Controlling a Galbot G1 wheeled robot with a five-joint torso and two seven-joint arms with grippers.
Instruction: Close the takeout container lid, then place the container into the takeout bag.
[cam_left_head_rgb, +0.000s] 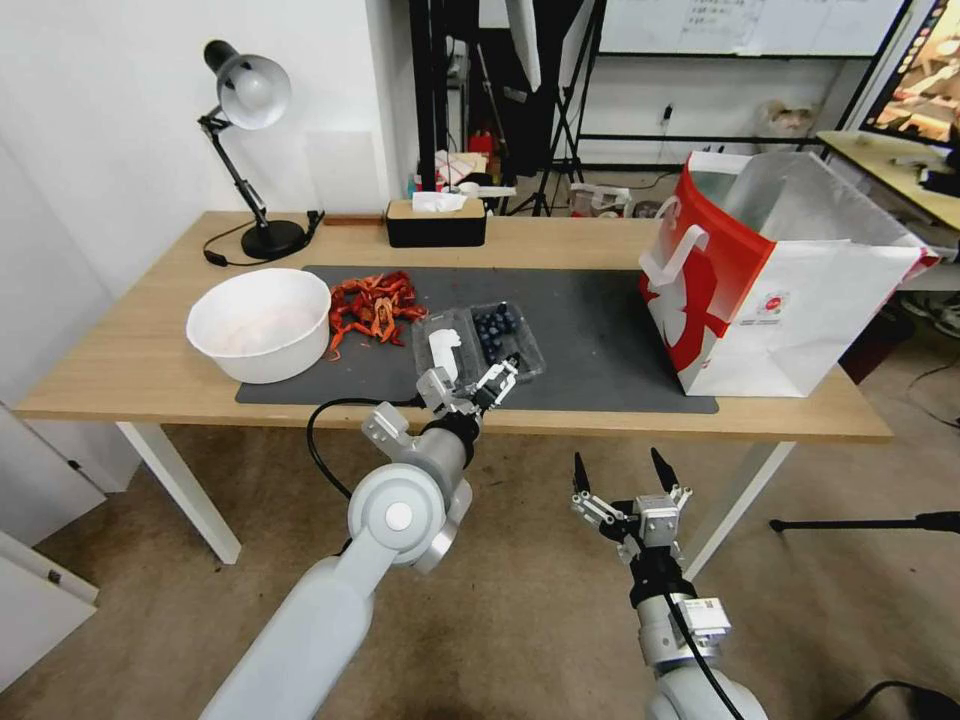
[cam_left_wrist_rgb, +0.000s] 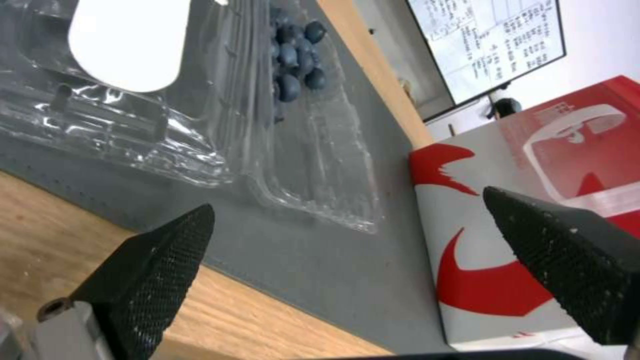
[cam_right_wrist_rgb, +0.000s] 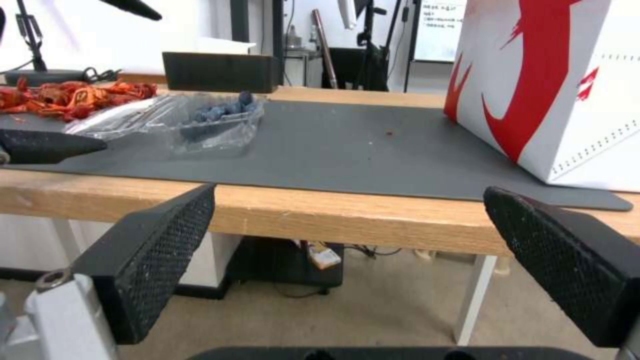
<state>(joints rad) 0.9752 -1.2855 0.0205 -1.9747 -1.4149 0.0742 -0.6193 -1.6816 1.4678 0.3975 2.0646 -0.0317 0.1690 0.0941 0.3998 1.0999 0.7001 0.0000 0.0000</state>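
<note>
Left gripper: you see the left gripper (cam_left_head_rgb: 468, 388) reached out over the near edge of the table (cam_left_head_rgb: 130, 360), just short of the takeout container (cam_left_head_rgb: 508, 338). Its jaws are spread wide and hold nothing; in the left wrist view the two dark fingertips (cam_left_wrist_rgb: 157, 270) stand well apart with the mat between them.

Right gripper: your right gripper (cam_left_head_rgb: 622, 478) is held at about table height, in front of the table's near edge and well apart from the container. Its jaws are wide apart too, with nothing between them.

Takeout container: it lies flat open on the grey mat (cam_left_head_rgb: 590, 320), between the white bowl (cam_left_head_rgb: 260, 322) and the takeout bag (cam_left_head_rgb: 770, 270). The berry half is on the side toward the bag, with dark blue berries (cam_left_wrist_rgb: 297, 55) heaped at its far end.

Lid: the lid (cam_left_head_rgb: 445, 345) lies open beside the berry half, on the side toward the bowl, its white sticker (cam_left_wrist_rgb: 127, 40) facing up.

Takeout bag: it stands upright at the right end of the mat, mouth open, silvery lining showing, well apart from the container.

Other things: red crayfish (cam_left_head_rgb: 372, 305) lie on the mat between bowl and container; a black tissue box (cam_left_head_rgb: 436, 222) and a desk lamp (cam_left_head_rgb: 245, 140) stand at the back of the table.
</note>
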